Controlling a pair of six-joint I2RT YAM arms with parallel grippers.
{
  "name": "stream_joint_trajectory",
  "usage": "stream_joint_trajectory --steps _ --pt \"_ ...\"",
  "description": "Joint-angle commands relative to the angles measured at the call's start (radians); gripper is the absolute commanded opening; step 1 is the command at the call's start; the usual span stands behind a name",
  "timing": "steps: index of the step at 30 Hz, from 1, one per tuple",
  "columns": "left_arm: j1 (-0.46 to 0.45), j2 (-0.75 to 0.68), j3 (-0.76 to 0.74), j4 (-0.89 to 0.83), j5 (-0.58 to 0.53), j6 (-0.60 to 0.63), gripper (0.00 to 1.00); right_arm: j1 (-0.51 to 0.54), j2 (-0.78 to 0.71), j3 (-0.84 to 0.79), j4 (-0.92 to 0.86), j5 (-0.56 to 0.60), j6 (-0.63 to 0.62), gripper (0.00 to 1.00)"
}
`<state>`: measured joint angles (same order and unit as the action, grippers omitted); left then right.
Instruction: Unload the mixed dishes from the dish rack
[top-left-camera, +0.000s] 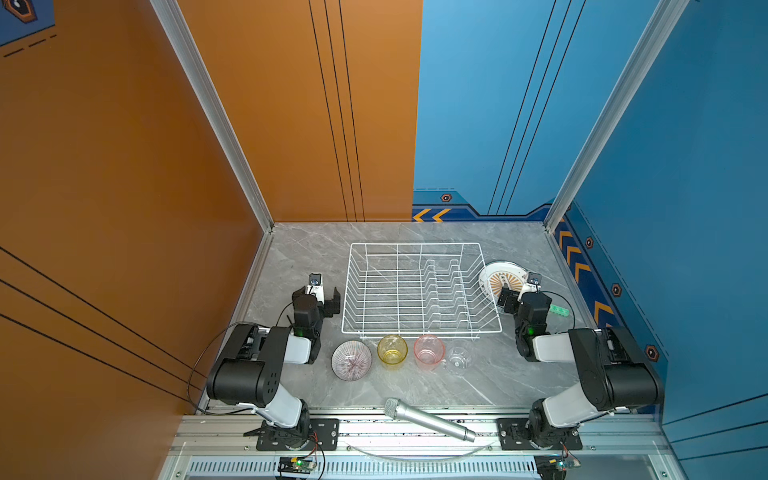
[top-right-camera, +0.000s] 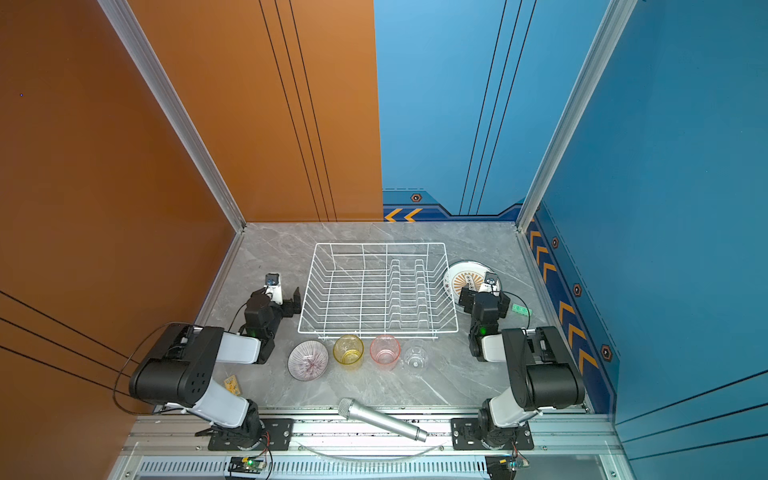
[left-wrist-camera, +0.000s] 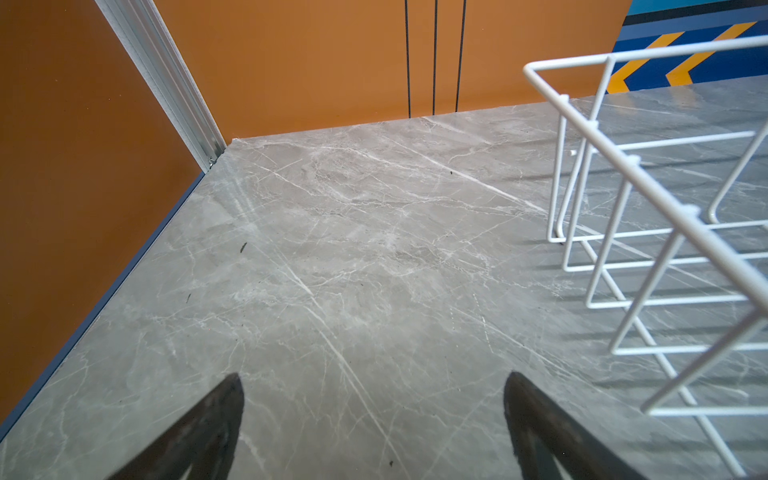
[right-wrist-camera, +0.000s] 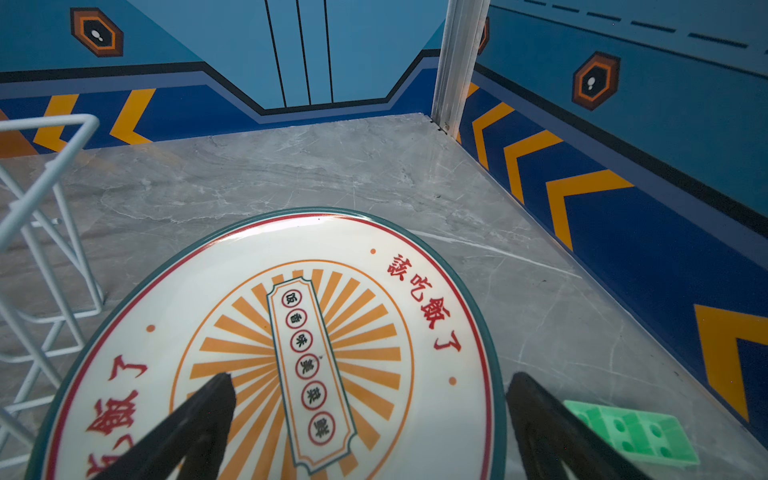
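Both top views: we see arms folded, elbows high; left claw spread beside dish rack; bowl, three tumblers on bench before rack. Left wrist: its fingers apart over bench. Right wrist: right claw spread above plate beside rack, red lettering 該吃飯了.

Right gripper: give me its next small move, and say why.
Probably lift the right gripper up and back from the plate. Its jaws stand open over the plate, gripping nothing, and the plate lies outside the rack, beside it. The rack looks empty in both top views, with the bowl and tumblers set in front, so nothing seems left to take.
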<state>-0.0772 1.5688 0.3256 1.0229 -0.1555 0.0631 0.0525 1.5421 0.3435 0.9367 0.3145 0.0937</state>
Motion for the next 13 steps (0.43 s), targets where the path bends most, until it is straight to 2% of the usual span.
stream_joint_trajectory --steps 1,9,13 --pt "-0.004 -0.003 0.009 -0.009 0.003 0.012 0.98 0.004 0.005 0.003 0.022 -0.003 -0.001 1.00" --pt "0.016 -0.005 0.031 -0.053 0.041 -0.002 0.98 0.004 0.005 0.003 0.021 -0.003 -0.001 1.00" --pt "0.022 -0.004 0.038 -0.067 0.026 -0.015 0.98 0.004 0.005 0.003 0.021 -0.003 -0.002 1.00"
